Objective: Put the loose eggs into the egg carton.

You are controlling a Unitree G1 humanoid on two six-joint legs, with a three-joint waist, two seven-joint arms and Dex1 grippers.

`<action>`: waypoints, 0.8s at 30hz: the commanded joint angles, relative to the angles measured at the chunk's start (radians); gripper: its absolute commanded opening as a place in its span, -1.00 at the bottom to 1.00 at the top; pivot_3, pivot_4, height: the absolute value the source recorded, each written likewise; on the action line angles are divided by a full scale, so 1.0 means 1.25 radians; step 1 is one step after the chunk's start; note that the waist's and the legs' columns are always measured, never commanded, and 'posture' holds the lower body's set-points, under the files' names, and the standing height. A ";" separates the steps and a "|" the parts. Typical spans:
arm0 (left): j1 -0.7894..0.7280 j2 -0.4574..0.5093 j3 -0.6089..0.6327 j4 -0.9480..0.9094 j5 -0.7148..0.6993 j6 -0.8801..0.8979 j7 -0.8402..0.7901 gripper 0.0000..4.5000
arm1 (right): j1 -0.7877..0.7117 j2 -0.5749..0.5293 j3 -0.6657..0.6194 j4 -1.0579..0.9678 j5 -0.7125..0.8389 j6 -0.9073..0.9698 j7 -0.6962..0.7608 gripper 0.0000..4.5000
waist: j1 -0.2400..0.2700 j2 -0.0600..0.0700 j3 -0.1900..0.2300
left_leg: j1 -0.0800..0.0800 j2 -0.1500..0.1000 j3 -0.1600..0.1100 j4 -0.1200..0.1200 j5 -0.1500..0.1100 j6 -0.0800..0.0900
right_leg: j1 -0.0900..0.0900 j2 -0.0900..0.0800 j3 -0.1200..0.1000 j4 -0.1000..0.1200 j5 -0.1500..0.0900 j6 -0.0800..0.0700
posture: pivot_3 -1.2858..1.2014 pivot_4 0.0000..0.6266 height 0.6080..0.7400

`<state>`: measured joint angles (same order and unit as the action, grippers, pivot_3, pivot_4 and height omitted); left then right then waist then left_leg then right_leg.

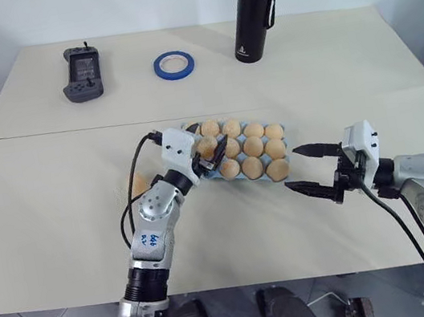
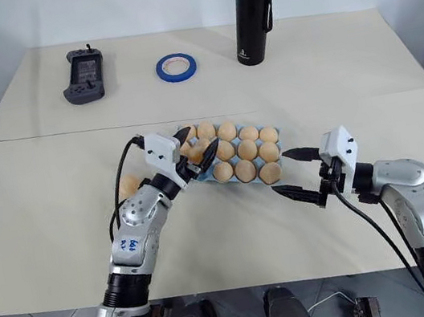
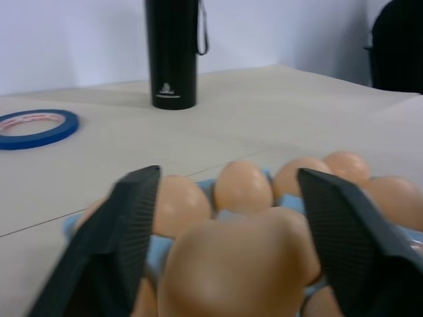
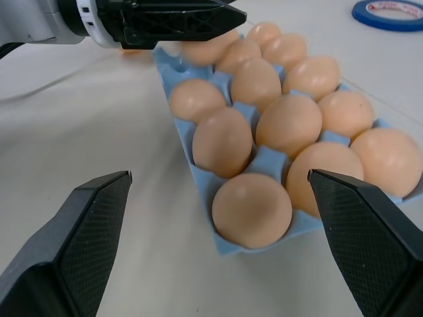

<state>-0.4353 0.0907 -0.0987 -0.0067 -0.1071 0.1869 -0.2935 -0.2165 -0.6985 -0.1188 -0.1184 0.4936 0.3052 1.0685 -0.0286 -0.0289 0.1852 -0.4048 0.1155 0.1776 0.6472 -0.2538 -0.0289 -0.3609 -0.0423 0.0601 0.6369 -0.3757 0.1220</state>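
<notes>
- Fingers of the left gripper [image 1: 210,156] stand spread over the near-left corner of the egg carton [image 4: 268,162], an egg [image 3: 241,264] sitting between them in the left wrist view; whether the pads touch it cannot be told.
- Fingers of the right gripper [image 1: 309,166] are spread wide and hold nothing, hovering just off the carton's right end.
- Rows of eggs nearly fill the light blue carton, which rests on the surface [image 1: 62,232] toward its middle.
- One loose egg [image 1: 138,185] lies on the surface to the left of the carton, partly behind the left arm.
- Beyond the carton, at the far edge, stand a black bottle [image 1: 255,9], a blue tape ring [image 1: 173,64] and a handheld controller [image 1: 83,73].
- Risk, as judged: if the left fingers pull back low, they could clip a nearby egg or drag the light carton; the left arm's elbow could also nudge the loose egg and set it rolling.
</notes>
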 commanded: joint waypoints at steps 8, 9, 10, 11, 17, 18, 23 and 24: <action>0.100 0.047 -0.021 -0.224 -0.006 0.088 -0.024 0.99 | -0.005 0.003 -0.011 -0.028 0.012 -0.008 -0.007 1.00 | 0.000 0.000 0.000 | 0.000 0.000 0.000 0.001 0.000 0.000 | 0.001 0.000 0.000 0.001 0.000 0.000 | 0.03 -0.52 1.00; 0.113 0.051 -0.013 -0.246 -0.012 0.098 -0.022 0.99 | -0.007 0.003 -0.010 -0.027 0.012 -0.008 -0.007 1.00 | 0.000 0.000 0.000 | 0.000 0.000 0.000 0.001 0.000 0.000 | 0.001 0.000 0.000 0.001 0.000 0.000 | 0.03 -0.52 1.00; 0.128 0.057 -0.004 -0.269 -0.019 0.107 -0.023 0.99 | -0.009 0.003 -0.010 -0.025 0.012 -0.008 -0.006 1.00 | -0.001 0.000 0.000 | 0.000 0.000 0.000 0.001 0.000 0.000 | 0.001 0.000 0.000 0.001 0.000 0.000 | 0.03 -0.52 1.00; 0.148 0.065 0.008 -0.294 -0.031 0.108 -0.028 0.99 | -0.009 0.003 -0.010 -0.024 0.012 -0.008 -0.005 1.00 | -0.001 0.000 0.000 | 0.000 0.000 0.000 0.001 0.000 0.000 | 0.001 0.000 0.000 0.001 0.000 0.000 | 0.03 -0.52 1.00; 0.329 0.138 0.118 -0.429 -0.156 0.146 -0.098 0.99 | -0.011 0.001 -0.009 -0.021 0.013 -0.007 -0.001 1.00 | -0.005 0.000 0.000 | 0.001 0.001 0.000 0.000 -0.001 -0.001 | 0.001 0.000 0.000 0.001 0.000 -0.001 | 0.03 -0.52 1.00; 0.364 0.161 0.141 -0.440 -0.170 0.144 -0.117 0.99 | -0.011 0.001 -0.008 -0.020 0.013 -0.007 0.000 1.00 | -0.004 0.001 0.000 | 0.001 0.001 0.000 0.000 -0.001 -0.001 | 0.000 0.000 0.000 0.001 0.000 -0.001 | 0.03 -0.52 1.00; 0.499 0.224 0.266 -0.452 -0.252 0.127 -0.175 0.99 | -0.015 0.003 -0.006 -0.018 0.014 -0.006 0.000 1.00 | -0.003 0.001 0.000 | 0.000 0.001 -0.001 0.000 -0.002 0.000 | 0.001 -0.001 0.000 0.000 -0.001 -0.002 | 0.03 -0.52 1.00; 0.531 0.232 0.302 -0.442 -0.259 0.114 -0.183 0.99 | -0.015 0.003 -0.006 -0.018 0.014 -0.007 0.001 1.00 | -0.003 0.001 0.000 | 0.000 0.001 0.000 0.000 -0.002 0.000 | 0.001 -0.001 0.000 -0.001 -0.001 -0.003 | 0.03 -0.52 1.00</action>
<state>0.1990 0.3712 0.2204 -0.5326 -0.3951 0.3625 -0.5008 -0.2292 -0.6946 -0.1132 -0.1192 0.4960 0.3055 1.0618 -0.0328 -0.0282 0.1851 -0.4042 0.1158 0.1771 0.6470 -0.2574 -0.0287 -0.3591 -0.0449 0.0595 0.6356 -0.3775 0.1183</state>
